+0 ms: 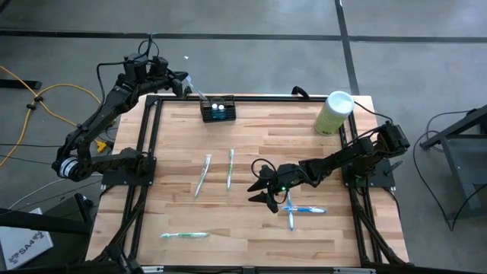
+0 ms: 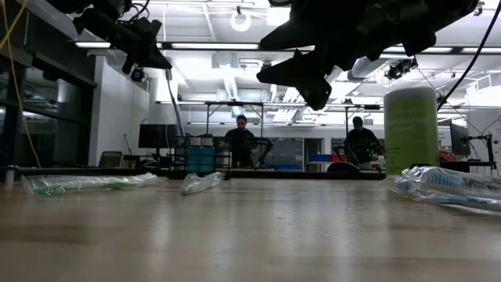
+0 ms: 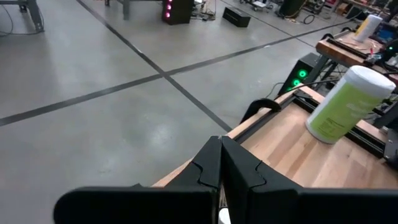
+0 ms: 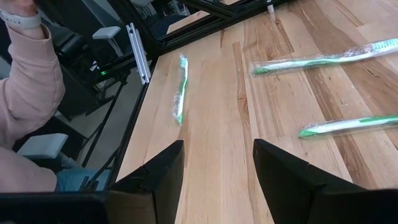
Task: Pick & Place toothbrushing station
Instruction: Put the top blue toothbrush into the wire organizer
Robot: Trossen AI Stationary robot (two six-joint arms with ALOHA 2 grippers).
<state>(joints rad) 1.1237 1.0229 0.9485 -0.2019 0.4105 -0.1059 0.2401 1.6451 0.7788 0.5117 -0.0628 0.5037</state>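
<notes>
While the toothbrushing station (image 1: 218, 110) holds white-capped items, right pincer (image 1: 264, 189) hovers spread.

Robotics lab: concrete floor (image 1: 251, 19), workbenches (image 2: 235, 168)

Toothbrushing station (image 1: 218, 110): small black rectangular holder, upright on the wooden tabletop (image 1: 259, 221), at its far edge toward the left side. Top face shows pale and teal spots. Left tool (image 1: 190, 86) well above it and to its left.

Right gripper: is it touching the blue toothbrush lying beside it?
Apart. The low view shows the right gripper, open, hanging well above the table, while the blue toothbrush lies on the wood.
</notes>
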